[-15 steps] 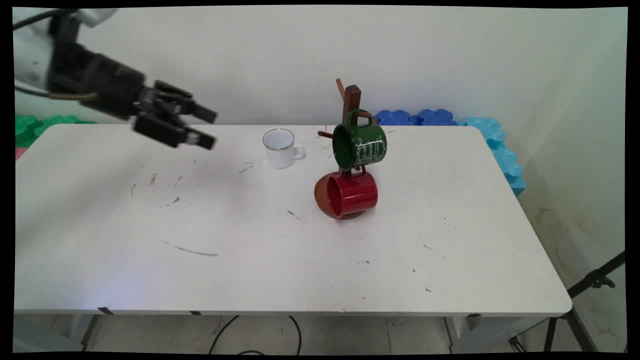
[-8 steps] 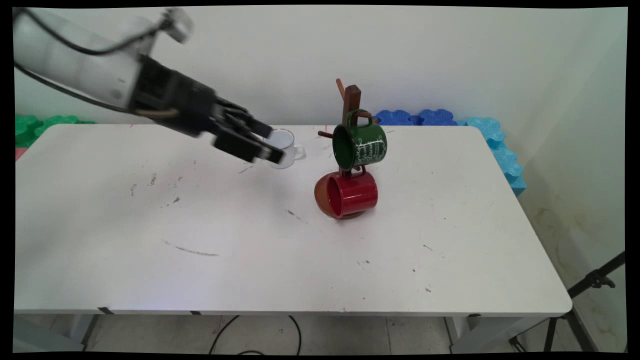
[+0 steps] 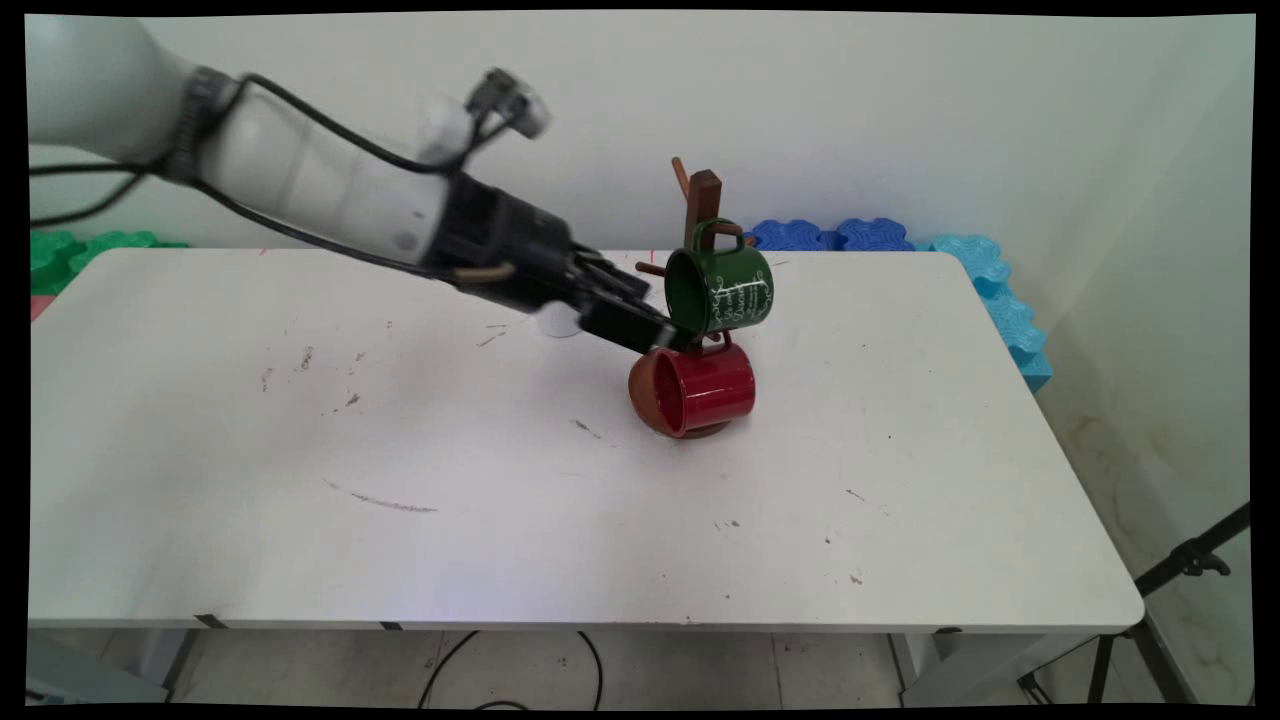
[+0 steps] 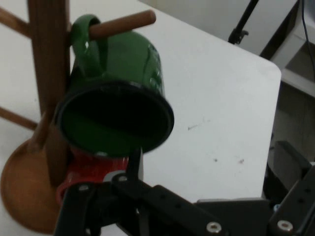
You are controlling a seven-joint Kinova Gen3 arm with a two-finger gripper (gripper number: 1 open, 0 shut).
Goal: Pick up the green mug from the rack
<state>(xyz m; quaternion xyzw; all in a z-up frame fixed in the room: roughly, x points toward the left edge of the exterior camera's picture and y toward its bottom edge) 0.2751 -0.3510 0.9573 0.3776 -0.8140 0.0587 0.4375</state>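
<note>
Two mugs on wooden rack (image 3: 704,200): green mug (image 3: 722,288) above red mug (image 3: 695,390). Gripper (image 3: 668,335) has swept right past white mug (image 3: 556,320), now at green mug's rim; fingers spread, empty.

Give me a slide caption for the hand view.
Hand close beneath the green mug hung on a wooden mug tree, red mug below.

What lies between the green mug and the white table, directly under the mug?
In the main view, the red mug hangs below the green mug on the wooden stand, above the white table.
</note>
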